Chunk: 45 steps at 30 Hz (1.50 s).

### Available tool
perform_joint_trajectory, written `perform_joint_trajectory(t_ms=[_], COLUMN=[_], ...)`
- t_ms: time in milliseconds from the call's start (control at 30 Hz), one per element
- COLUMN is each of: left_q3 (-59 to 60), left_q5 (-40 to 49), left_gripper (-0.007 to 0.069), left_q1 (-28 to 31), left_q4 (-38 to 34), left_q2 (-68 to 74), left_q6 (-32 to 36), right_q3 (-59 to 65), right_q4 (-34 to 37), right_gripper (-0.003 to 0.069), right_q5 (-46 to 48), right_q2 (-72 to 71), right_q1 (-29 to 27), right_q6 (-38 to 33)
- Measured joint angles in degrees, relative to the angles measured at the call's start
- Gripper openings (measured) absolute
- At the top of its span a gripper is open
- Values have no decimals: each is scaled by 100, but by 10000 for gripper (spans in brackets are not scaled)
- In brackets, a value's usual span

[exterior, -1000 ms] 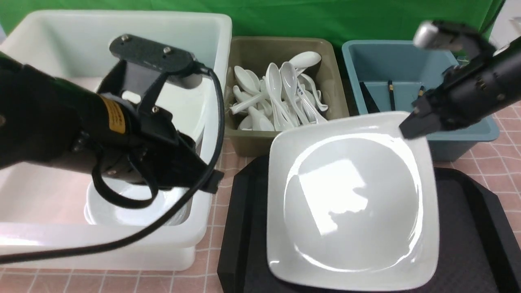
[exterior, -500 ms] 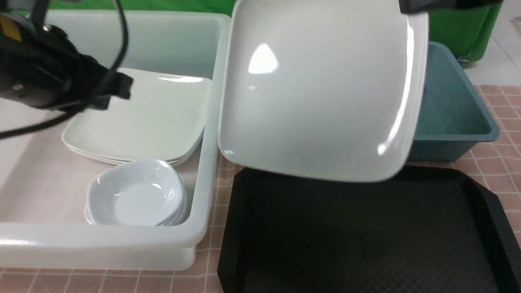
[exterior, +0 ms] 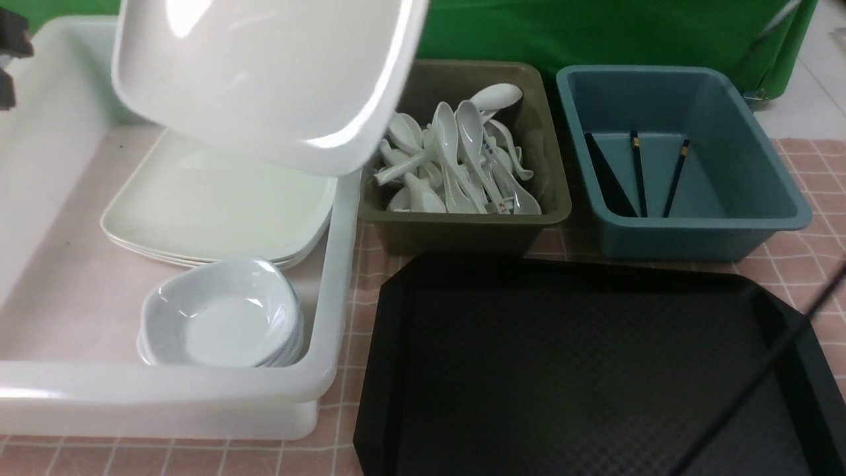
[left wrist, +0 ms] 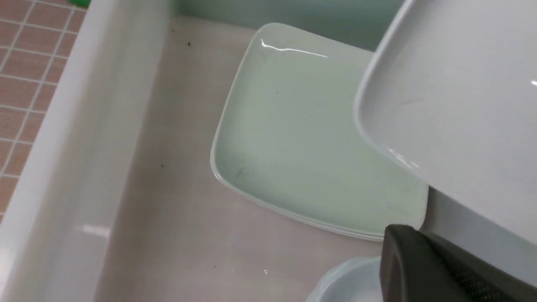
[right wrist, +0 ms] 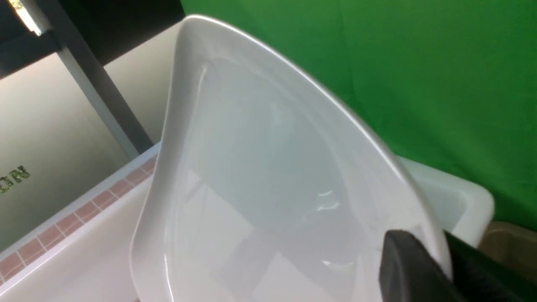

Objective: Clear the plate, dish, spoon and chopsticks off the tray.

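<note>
White tub, robot's left: we see a stack of plates at its far end and nested small dishes at its near right corner, just beside the stack.

Tray, front and centre on the pink checked cloth: its diamond-textured floor is mostly in view.

Plate: we find it off the tray, tilted in the air above the stack in the white tub, with one corner reaching toward the olive tub.

Blue tub, far right: chopsticks lie on its floor.

Olive tub, between the white and blue tubs: it holds a heap of white spoons.

Right gripper: in its wrist view we see black fingers on either side of the plate's rim, clamped on it.

Left gripper: both dark fingers show, above the white tub beside the plate. Its jaws are together.
</note>
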Motion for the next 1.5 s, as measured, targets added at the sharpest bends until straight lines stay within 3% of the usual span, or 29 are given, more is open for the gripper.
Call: perform_joint_trajectory(t_ms=[333,800,933,1067,1200,1367,1500], left_q3=[0,0,0,0,0,0,0], left_q5=[217,292,298,338,363,376,376], left_gripper=[-2,-2,-2,-2,-2,-2,-2], left_q1=[28,28,28,28,28,28,28], left_q4=[-115,-121,-126,-126,-126,-126,-126], left_q2=[-36,-66,-66,-66,-66,-66,-66], left_q6=[126,285,307,336,348,360,465], right_q3=[0,0,-19,-30,-30,-30,-30], right_q4=[17,70,100,107,117,130,137], right_gripper=[73,80,136,303,347,300,171], right_q5=[-1312,-1857,-1999,-2154,-2154,-2069,-1437], right_q2=[1044,1544,1581,1612,1612,1593,1313], right_q1=[683,756,756,751,763,763,634], right_q6=[-453,-736,-782,-855,-869,-947,-992])
